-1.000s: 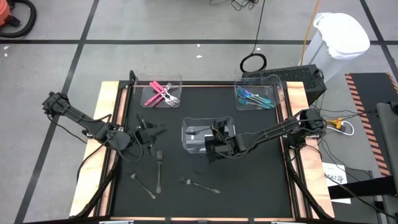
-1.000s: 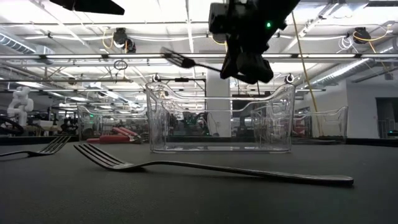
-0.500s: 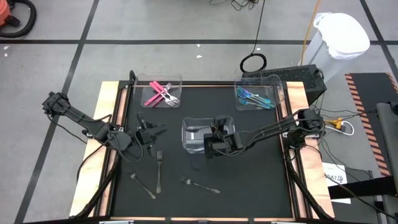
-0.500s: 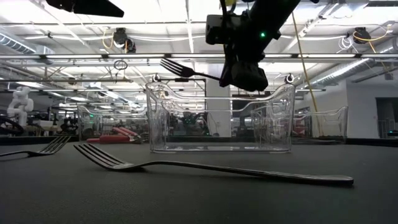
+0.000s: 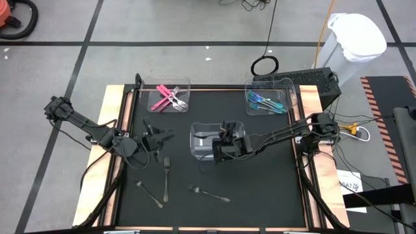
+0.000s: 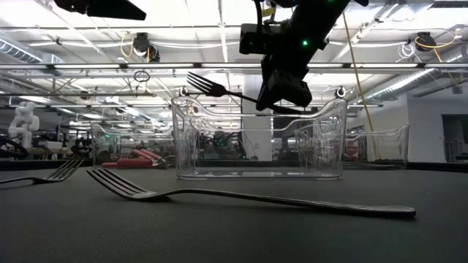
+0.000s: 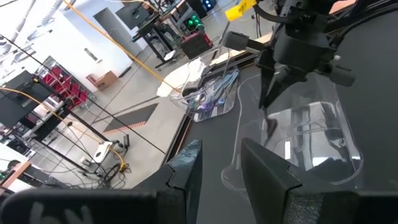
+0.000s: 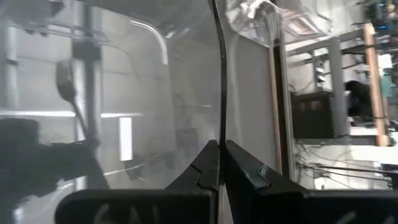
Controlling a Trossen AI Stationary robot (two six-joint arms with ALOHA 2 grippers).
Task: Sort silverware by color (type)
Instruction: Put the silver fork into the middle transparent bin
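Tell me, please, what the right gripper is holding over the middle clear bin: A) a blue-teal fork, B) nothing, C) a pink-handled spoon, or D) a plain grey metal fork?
D: the right gripper is shut on a plain grey metal fork, whose tines jut out sideways above the rim of the middle clear bin.

I see a black-topped table (image 5: 260,188) with pale wooden edges. On it, one clear bin (image 5: 170,97) sits at eleven o'clock, another clear bin (image 5: 266,101) at one o'clock, a third bin (image 5: 203,143) at centre. Three grey forks lie loose toward seven o'clock: one (image 5: 166,179), one (image 5: 149,193), one (image 5: 208,193).
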